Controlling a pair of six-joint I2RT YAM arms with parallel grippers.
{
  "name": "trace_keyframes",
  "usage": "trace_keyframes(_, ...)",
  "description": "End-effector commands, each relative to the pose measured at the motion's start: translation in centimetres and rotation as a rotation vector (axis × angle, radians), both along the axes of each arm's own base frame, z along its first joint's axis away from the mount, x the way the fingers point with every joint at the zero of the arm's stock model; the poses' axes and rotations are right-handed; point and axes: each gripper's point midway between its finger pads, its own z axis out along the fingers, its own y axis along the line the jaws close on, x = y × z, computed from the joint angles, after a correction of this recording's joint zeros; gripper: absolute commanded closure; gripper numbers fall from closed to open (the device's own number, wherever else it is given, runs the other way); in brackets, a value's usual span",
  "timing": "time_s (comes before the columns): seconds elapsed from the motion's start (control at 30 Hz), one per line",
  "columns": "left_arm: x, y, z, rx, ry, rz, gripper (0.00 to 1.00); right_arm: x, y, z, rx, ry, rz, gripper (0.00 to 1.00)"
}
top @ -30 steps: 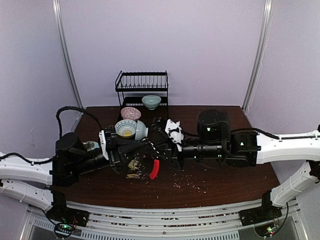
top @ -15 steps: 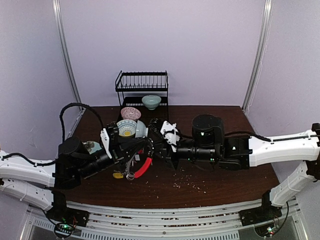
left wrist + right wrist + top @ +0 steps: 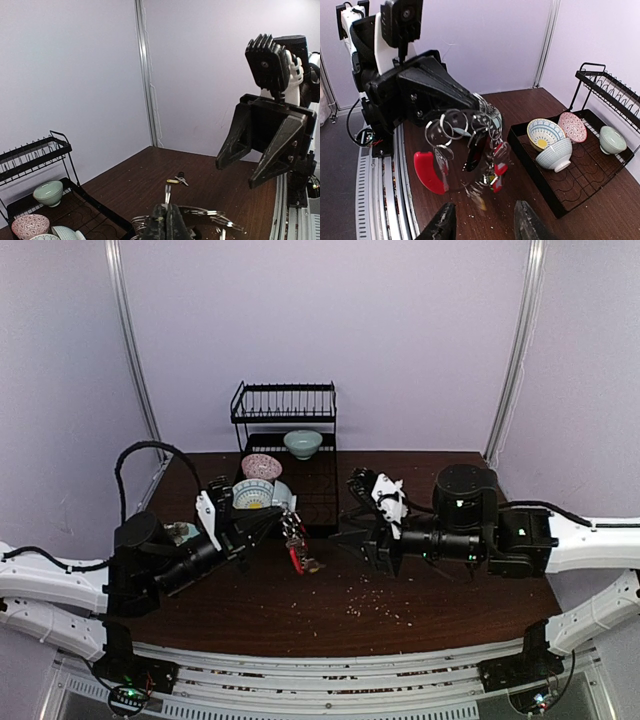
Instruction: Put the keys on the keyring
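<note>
**Kid:** What is the left pincer [image 3: 167,223] doing?

**Friend:** Its two fingers are squeezed tight on the keyring [image 3: 476,146]. The bunch hangs from it above the brown table [image 3: 440,612]. It is about in the middle, a bit nearer to us than the dish rack [image 3: 285,410].

**Kid:** What is on the bunch?

**Friend:** One fat red clip [image 3: 431,174], some thin rings, and keys with tags. They are blurry, so I cannot count them.

**Kid:** And the right pincer [image 3: 485,225]?

**Friend:** Its two fingers are spread wide, with nothing between them. It is to the right of the bunch, not touching it, and it points at it.

**Kid:** Where are the loose keys [image 3: 177,179]?

**Friend:** I count two. They lie close together on the table, past the bunch, over toward the right pincer. One has a yellowish head and one has a dark head.

**Kid:** What else is there?

**Friend:** One black dish rack at the far side, with four bowls. The green bowl [image 3: 302,443] is farthest back. Then comes one pink bowl [image 3: 261,466]. Nearest are one bowl that is yellow inside [image 3: 252,498] and one pale blue bowl [image 3: 284,501], side by side.
</note>
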Motion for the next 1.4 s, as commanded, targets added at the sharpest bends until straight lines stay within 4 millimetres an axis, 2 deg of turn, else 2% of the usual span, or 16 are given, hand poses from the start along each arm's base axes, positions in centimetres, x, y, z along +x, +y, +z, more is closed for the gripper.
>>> trace_keyframes(0.0, 1.6, 1.2, 2.0, -0.121, 0.031, 0.092, 1.0, -1.5, 1.9, 3.1, 0.124, 0.053, 0.028, 0.56)
trace_keyframes(0.07, 2.2, 1.4, 2.1, -0.147, 0.066, 0.12, 1.0, -1.8, 2.9, 3.3, 0.168, 0.034, -0.018, 0.47)
trace_keyframes(0.2, 2.5, 1.3, 2.0, -0.168, 0.102, 0.13, 1.0, -1.2, 4.4, 2.2, 0.206, 0.041, -0.118, 0.3)
trace_keyframes(0.27, 2.6, 1.2, 1.7, -0.165, 0.109, 0.13, 1.0, -0.7, 5.4, 1.4, 0.194, 0.059, -0.148, 0.28)
trace_keyframes(0.33, 2.6, 1.3, 1.5, -0.163, 0.109, 0.13, 1.0, 0.4, 5.4, 0.7, 0.172, 0.063, -0.227, 0.3)
trace_keyframes(0.4, 2.4, 1.3, 1.5, -0.167, 0.103, 0.122, 1.0, 1.6, 4.4, 0.2, 0.171, 0.056, -0.312, 0.32)
trace_keyframes(0.53, 2.3, 1.4, 1.5, -0.168, 0.093, 0.12, 1.0, 2.7, 2.9, -0.2, 0.195, 0.066, -0.335, 0.32)
trace_keyframes(0.73, 1.8, 1.2, 2.1, -0.181, 0.072, 0.087, 1.0, 4.0, 3.5, -2.7, 0.143, 0.097, -0.321, 0.35)
trace_keyframes(0.83, 1.5, 1.3, 2.4, -0.187, 0.06, 0.08, 1.0, 4.9, 3.6, -3.1, 0.141, 0.111, -0.342, 0.38)
trace_keyframes(1.2, 1.8, 1.7, 2.4, -0.163, 0.038, 0.113, 1.0, 6.3, 1.9, -3.9, 0.118, 0.139, -0.336, 0.38)
trace_keyframes(1.37, 1.8, 1.6, 2.4, -0.151, 0.029, 0.112, 1.0, 6.2, 2.4, -3.9, 0.096, 0.134, -0.307, 0.36)
